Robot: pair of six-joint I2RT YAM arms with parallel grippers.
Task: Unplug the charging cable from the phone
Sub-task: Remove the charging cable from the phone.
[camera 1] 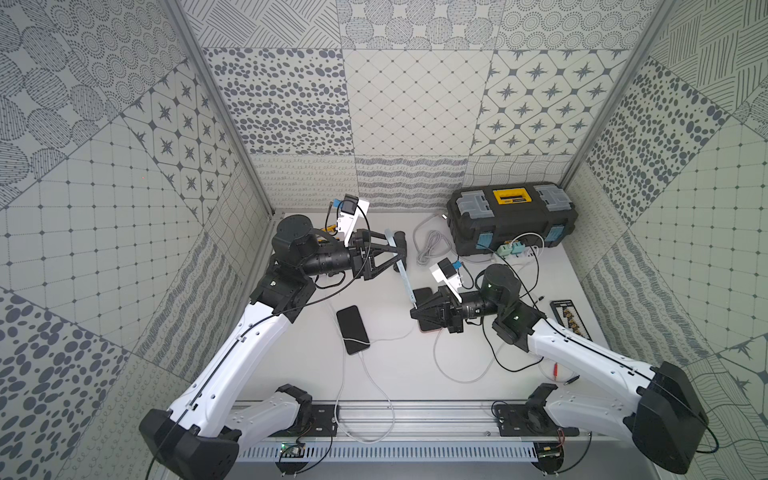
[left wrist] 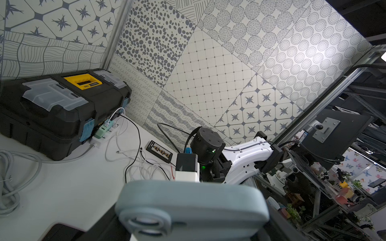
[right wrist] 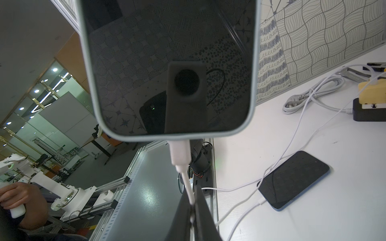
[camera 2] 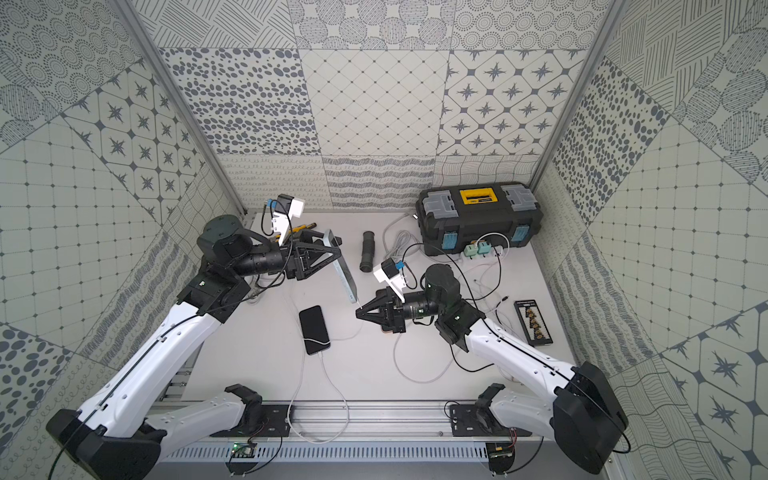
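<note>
Looking at this, the risky bit is where the right end effector (right wrist: 191,208) has clamped. It's pinching the charging cable (right wrist: 186,183) on the thin cord just below the plug (right wrist: 180,153), not on the plug body. The plug sits in the phone (camera 2: 347,278), which the left end effector (camera 2: 338,253) clamps, lifted off the bench (camera 1: 415,361) and tilted. A pull could slide the cord through the pads, strain it, or twist the phone loose so it drops. Room-wise, the side back toward the right arm's base looks open. The second phone (camera 1: 352,329) and loose cords lie nearby, and the toolbox (camera 1: 513,218) is well apart.
</note>
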